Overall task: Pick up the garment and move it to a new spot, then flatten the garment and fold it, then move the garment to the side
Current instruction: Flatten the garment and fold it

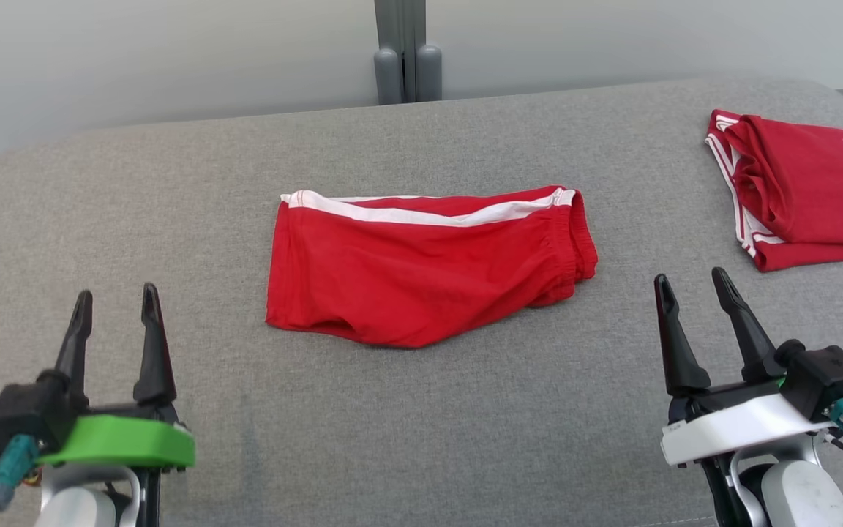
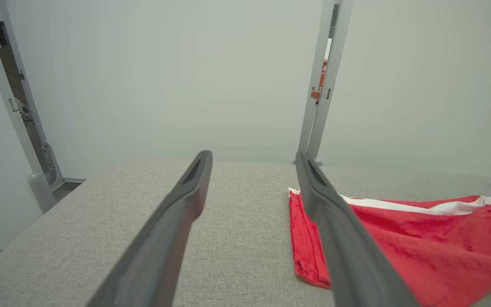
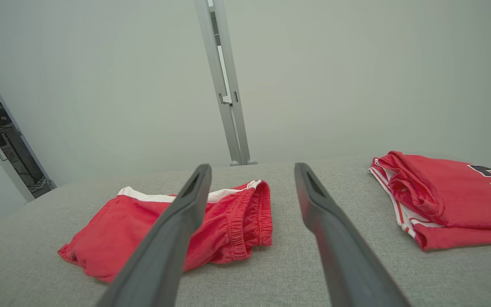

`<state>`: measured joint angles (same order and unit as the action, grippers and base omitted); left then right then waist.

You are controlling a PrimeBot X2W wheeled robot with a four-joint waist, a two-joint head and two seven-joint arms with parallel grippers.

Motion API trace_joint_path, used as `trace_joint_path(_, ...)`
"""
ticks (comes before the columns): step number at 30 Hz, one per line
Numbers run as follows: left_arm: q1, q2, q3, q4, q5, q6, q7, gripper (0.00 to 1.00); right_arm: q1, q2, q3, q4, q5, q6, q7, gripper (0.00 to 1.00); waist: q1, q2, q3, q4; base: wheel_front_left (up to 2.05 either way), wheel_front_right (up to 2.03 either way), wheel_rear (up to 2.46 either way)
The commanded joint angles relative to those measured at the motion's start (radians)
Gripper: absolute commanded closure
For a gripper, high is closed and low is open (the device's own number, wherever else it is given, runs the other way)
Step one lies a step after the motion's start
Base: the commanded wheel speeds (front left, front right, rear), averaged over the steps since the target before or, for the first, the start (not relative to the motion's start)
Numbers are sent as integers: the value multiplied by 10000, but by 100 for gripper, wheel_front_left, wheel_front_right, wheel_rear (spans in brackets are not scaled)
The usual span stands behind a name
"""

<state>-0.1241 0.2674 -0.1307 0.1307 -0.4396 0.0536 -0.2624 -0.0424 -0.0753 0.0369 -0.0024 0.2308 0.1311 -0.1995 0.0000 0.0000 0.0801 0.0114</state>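
Observation:
The garment point(image 1: 421, 271) is a pair of red shorts with a white stripe, folded in half and lying in the middle of the grey cushioned surface point(image 1: 421, 432). Its waistband is on the right. My left gripper point(image 1: 115, 304) hovers open at the lower left, well clear of the shorts. My right gripper point(image 1: 692, 285) is open at the lower right, a little right of the waistband. In the left wrist view the garment point(image 2: 420, 243) lies to the right of the open gripper point(image 2: 254, 160). In the right wrist view the garment point(image 3: 122, 226) lies left of and behind the open gripper point(image 3: 252, 170).
A folded red jersey point(image 1: 809, 187) with white trim and a dark number lies at the far right of the surface, also seen as the jersey point(image 3: 450, 196). A grey post point(image 1: 407, 51) stands behind the surface against a pale wall.

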Motion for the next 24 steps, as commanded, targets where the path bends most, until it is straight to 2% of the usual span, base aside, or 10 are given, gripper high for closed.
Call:
trace_joint_path(1,356,-60,142,-142,247,-71,-24,0,168,-53,-1,-66,-124,-11,-17,0,0,0,-46,17,0,0,0)
trace_joint_path(9,1281,-690,883,-724,1088,-509,-25,0,562,4,-72,-125,-295,-11,-121,0,0,0,-166,111,0,0,0)
trace_joint_path(16,1408,-1029,1193,-473,1614,-1148,-25,0,816,55,-228,108,-345,-11,-104,0,0,0,-342,248,0,0,0)
trace_joint_path(24,1075,-1196,1430,52,2035,-1430,-25,0,780,66,-316,316,-488,-11,-59,0,0,0,-438,332,0,0,0)
